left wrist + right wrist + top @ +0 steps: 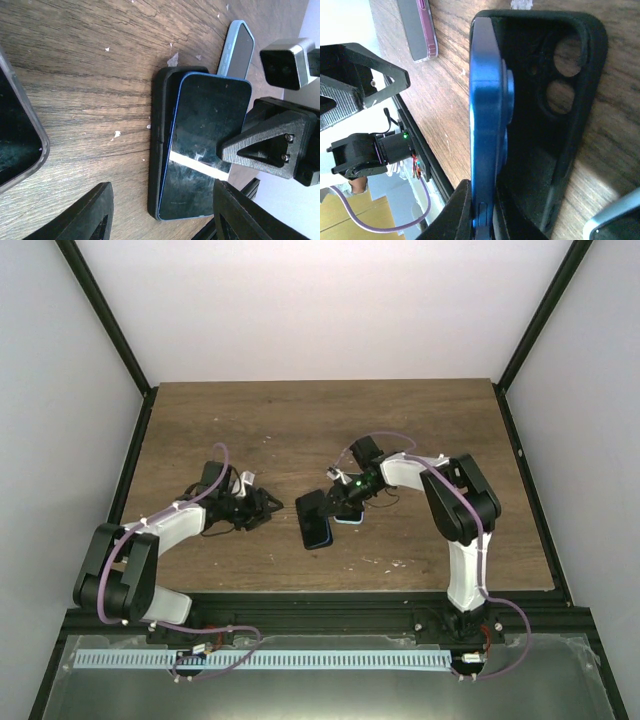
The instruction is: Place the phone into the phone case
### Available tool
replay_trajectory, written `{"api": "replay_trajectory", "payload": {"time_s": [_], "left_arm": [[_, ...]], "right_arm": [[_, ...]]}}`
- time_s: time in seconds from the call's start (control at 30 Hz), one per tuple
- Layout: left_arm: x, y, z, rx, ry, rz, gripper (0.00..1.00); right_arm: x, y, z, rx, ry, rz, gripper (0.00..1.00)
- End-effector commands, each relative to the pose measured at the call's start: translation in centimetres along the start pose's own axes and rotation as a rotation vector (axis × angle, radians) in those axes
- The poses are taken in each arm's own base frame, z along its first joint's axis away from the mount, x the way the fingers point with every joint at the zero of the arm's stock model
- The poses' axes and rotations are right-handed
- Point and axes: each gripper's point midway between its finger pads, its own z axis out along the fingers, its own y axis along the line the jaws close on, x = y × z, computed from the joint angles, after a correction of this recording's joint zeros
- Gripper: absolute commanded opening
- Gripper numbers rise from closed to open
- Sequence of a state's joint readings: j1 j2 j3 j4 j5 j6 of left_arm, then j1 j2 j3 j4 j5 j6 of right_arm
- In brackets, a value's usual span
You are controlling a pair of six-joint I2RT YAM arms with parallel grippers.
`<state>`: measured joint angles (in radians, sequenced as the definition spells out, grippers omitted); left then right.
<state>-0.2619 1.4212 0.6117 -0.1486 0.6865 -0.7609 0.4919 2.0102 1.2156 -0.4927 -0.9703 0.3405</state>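
Observation:
The blue phone [210,145] lies tilted over the black phone case [159,125], one long edge down in the case and the other raised. From the right wrist, the phone [487,110] stands edge-on beside the case [560,115] with its camera holes. My right gripper [487,220] is shut on the phone's edge; its fingers [270,145] show at the phone's raised side. My left gripper [162,220] is open, a short way off the phone's near end, touching nothing. From above, phone [320,530] and case [306,506] sit mid-table between the left gripper [266,508] and the right gripper [345,498].
Another phone in a light-blue case [239,47] lies just beyond the black case, close to the right arm. A phone in a clear grey case [17,135] lies by the left gripper. The table's front edge and a black rail [320,595] run close behind the arms.

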Motion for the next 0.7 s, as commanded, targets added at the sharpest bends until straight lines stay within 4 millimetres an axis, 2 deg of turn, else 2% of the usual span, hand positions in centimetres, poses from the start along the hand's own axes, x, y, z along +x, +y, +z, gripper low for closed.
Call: {"api": "replay_trajectory", "payload": {"time_s": [0.0,0.1,0.47,0.67], "left_arm": [[0.1,-0.3,0.3,0.028,0.006,0.005,0.56],[0.2,-0.2,0.5,0.029,0.01,0.004,0.56],[0.7,-0.4,2.4,0.021,0.05,0.003,0.52],[-0.3,-0.6,3.3,0.028,0.019,0.005,0.44]], "right_arm": [[0.3,1.7,-0.9,-0.047,-0.009,0.004,0.04],[0.2,0.6,-0.5,-0.016,0.001,0.025,0.04],[-1.0,-1.1,0.6,0.008,0.012,0.039,0.1],[-1.1,-1.3,1.1,-0.006,0.022,0.024,0.15]]}}
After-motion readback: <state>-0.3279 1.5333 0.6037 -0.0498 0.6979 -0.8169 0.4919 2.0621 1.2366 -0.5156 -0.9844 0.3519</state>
